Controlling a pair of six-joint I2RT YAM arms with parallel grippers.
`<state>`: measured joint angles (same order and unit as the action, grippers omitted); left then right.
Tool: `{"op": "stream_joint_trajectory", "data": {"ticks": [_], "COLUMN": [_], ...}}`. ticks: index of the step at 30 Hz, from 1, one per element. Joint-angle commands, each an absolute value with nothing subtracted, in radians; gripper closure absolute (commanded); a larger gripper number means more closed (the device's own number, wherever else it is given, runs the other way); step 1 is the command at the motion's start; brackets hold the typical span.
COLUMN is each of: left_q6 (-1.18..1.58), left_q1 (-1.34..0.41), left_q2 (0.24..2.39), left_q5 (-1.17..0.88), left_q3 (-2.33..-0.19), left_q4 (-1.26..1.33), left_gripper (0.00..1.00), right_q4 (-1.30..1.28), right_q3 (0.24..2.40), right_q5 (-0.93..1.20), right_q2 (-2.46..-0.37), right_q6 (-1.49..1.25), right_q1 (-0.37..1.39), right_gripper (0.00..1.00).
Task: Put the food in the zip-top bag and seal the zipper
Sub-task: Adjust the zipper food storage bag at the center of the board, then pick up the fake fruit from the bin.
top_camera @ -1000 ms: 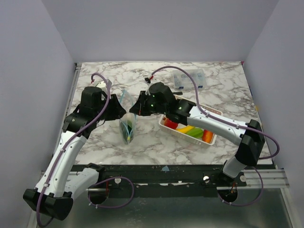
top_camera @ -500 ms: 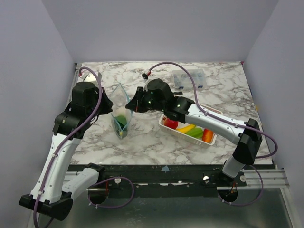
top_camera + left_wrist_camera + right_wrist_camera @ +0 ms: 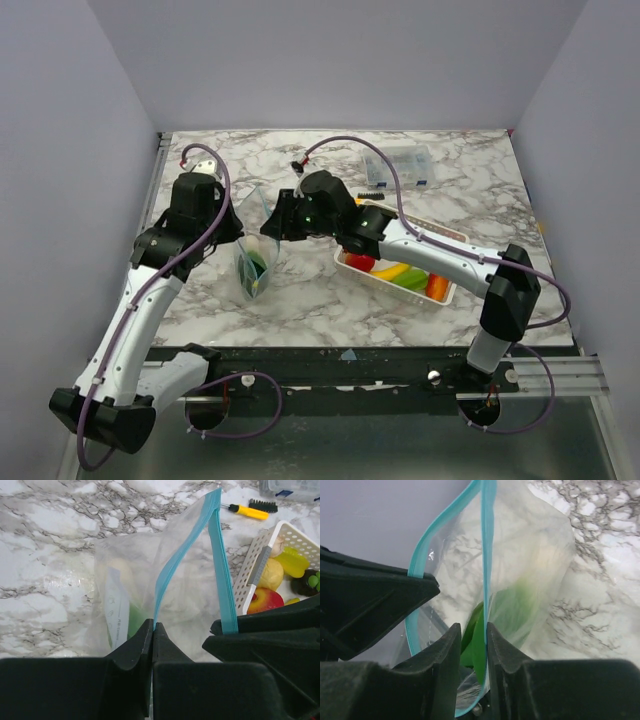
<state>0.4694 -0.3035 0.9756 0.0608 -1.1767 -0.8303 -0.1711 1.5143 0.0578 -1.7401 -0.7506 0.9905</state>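
Observation:
The zip-top bag [image 3: 254, 262] hangs between my two grippers over the marble table, with a green food piece [image 3: 258, 256] inside. My left gripper [image 3: 152, 628] is shut on the light-blue zipper [image 3: 186, 550]. My right gripper [image 3: 485, 626] is partly open around another stretch of the zipper [image 3: 487, 545]. The strip lies against one finger and a narrow gap shows. The green piece [image 3: 476, 630] shows behind it. In the top view the left gripper [image 3: 238, 236] and the right gripper [image 3: 272, 224] face each other at the bag's mouth. More food lies in the white basket [image 3: 440, 295]: red [image 3: 360, 262], yellow [image 3: 392, 271] and orange [image 3: 436, 285] pieces.
A clear lidded box [image 3: 397, 163] stands at the back right. A yellow screwdriver [image 3: 248, 512] and a small black brush [image 3: 261, 504] lie beyond the bag. The basket [image 3: 252, 575] sits close to the right of the bag. Purple walls stand on three sides.
Both grippers and the bag have shifted left from a second ago. The right gripper has moved further left along the bag's mouth, and the left arm swung out and back.

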Motion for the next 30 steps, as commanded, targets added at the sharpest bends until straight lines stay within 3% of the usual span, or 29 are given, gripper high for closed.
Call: {"op": "stream_joint_trajectory", "data": {"ticks": [1,10,20,30], "left_q6": [0.477,0.474,0.437,0.414], "left_q1": [-0.309,-0.308,-0.309,-0.309], "left_q2": [1.027,1.085,1.106,1.089], "left_q5": [0.006,-0.072,-0.120,-0.116], "left_q3": [-1.167,-1.169,-1.172,-1.093], "left_q4": [-0.765,-0.710,-0.693,-0.645], "left_gripper": [1.00,1.00,1.00,1.00], "right_q4": [-0.286,-0.455,-0.585,-0.596], "right_q3": [1.526,1.475,1.208,1.014], "right_q5": [-0.047,-0.276,-0.678,-0.621], "right_q2": [-1.719,-1.531,-1.232,-1.210], "right_q6": [-0.689,-0.608,-0.645,-0.721], "right_q1": [0.999,0.999,0.987,0.920], "right_gripper": [0.65,0.39,0.22,0.09]}}
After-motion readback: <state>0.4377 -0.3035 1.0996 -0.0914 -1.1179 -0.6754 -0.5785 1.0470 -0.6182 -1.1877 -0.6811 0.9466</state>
